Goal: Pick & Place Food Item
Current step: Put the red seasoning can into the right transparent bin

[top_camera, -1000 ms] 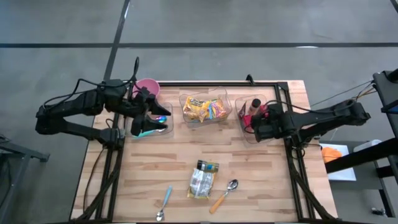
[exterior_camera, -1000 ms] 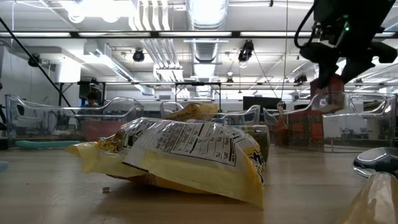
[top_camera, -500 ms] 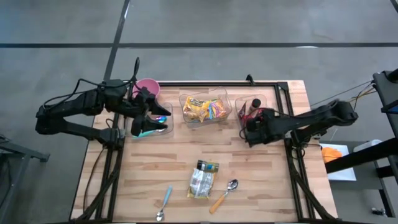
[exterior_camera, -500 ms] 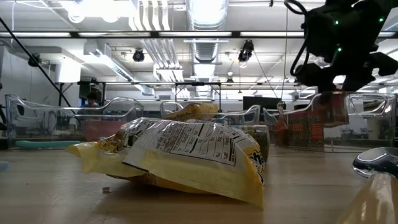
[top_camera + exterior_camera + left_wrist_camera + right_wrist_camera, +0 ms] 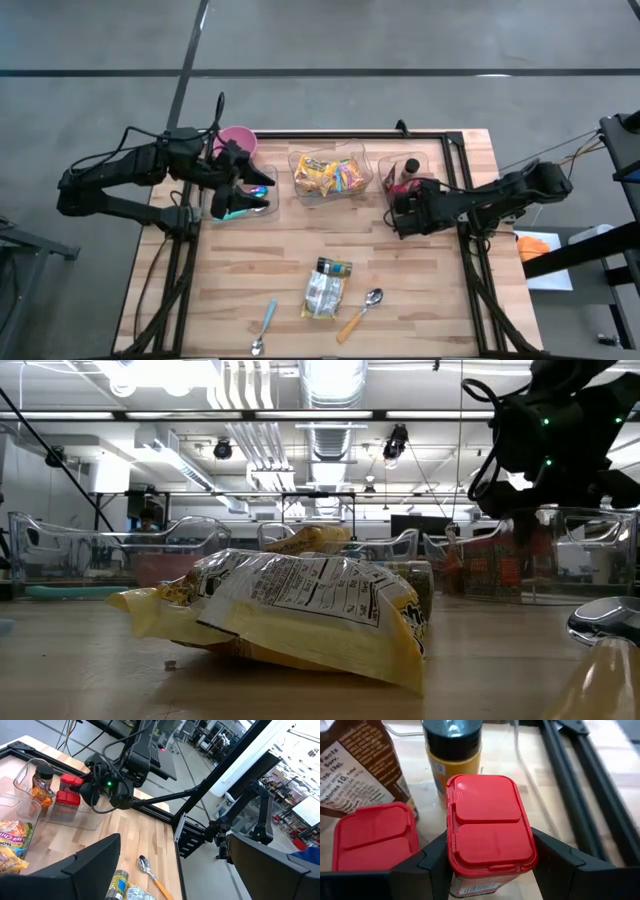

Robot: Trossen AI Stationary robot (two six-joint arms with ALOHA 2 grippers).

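Now the right gripper (image 5: pixel 487 862) clamps a red-lidded spice container (image 5: pixel 488 827) inside the clear bin (image 5: pixel 392 212) at the desk's (image 5: pixel 420 290) two o'clock; the left gripper (image 5: pixel 243 188) hangs wide open over the ten o'clock bin (image 5: pixel 268 205).

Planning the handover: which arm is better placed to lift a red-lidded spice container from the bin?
Right. The right gripper already straddles one red-lidded spice container in the clear bin; the left gripper hovers over the far bin.

Bins: three, in a row across the far side (image 5: pixel 233 197) (image 5: pixel 331 176) (image 5: pixel 408 190)
Spoons: two, near edge (image 5: pixel 264 328) (image 5: pixel 361 313)
Red-lidded tins: two (image 5: pixel 490 832) (image 5: pixel 372 836)
Jars: two (image 5: pixel 454 751)
Pink cups: one, far left (image 5: pixel 236 139)
Bags on table: one (image 5: pixel 326 287)
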